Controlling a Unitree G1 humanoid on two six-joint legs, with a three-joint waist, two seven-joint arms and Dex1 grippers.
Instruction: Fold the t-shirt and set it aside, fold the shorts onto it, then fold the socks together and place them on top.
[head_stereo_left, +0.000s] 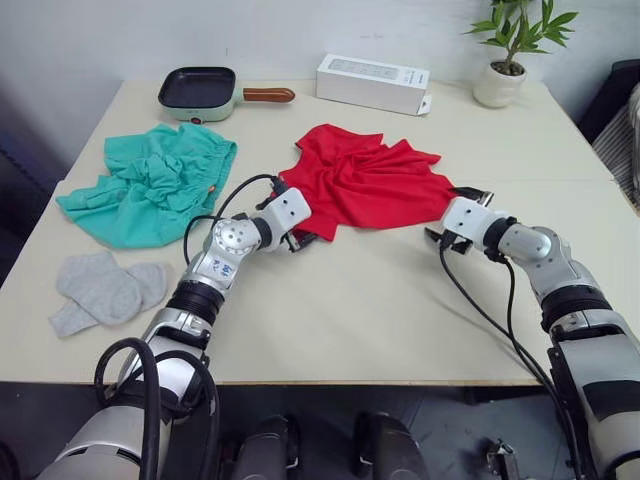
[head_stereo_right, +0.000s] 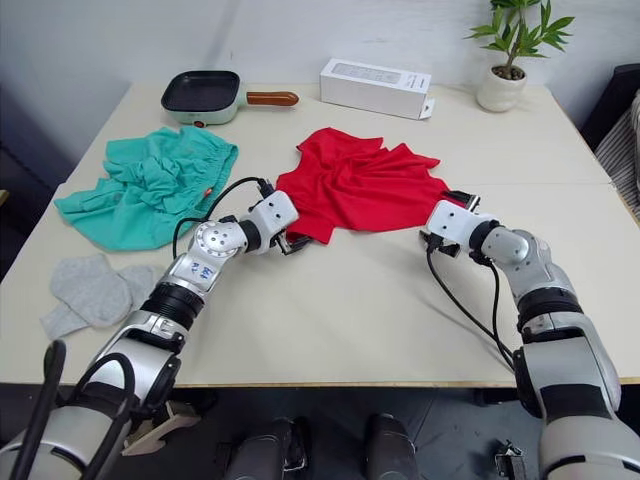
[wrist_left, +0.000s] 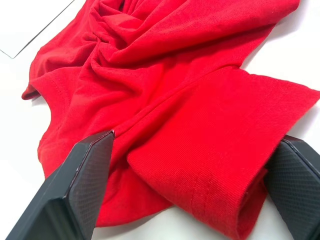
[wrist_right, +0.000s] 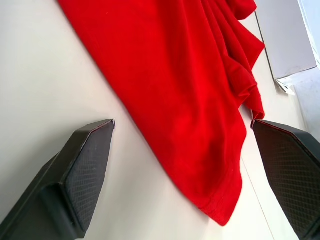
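Note:
The red t-shirt (head_stereo_left: 365, 180) lies crumpled in the middle of the table. My left gripper (head_stereo_left: 300, 239) is at its near left corner and stands open, with a folded hem (wrist_left: 210, 165) between the fingers (wrist_left: 82, 187). At the shirt's near right corner my right gripper (head_stereo_left: 450, 213) is open too, and the shirt's edge (wrist_right: 200, 150) lies between its fingers (wrist_right: 80, 170). The teal shorts (head_stereo_left: 150, 185) are bunched up at the left. Close to the table's front left edge lie the grey socks (head_stereo_left: 105, 288), side by side.
A small dark pan (head_stereo_left: 200, 90) with a brown handle, a white box (head_stereo_left: 372, 82) and a potted plant (head_stereo_left: 503, 70) stand along the far edge. Bare table (head_stereo_left: 370, 310) stretches in front of the t-shirt.

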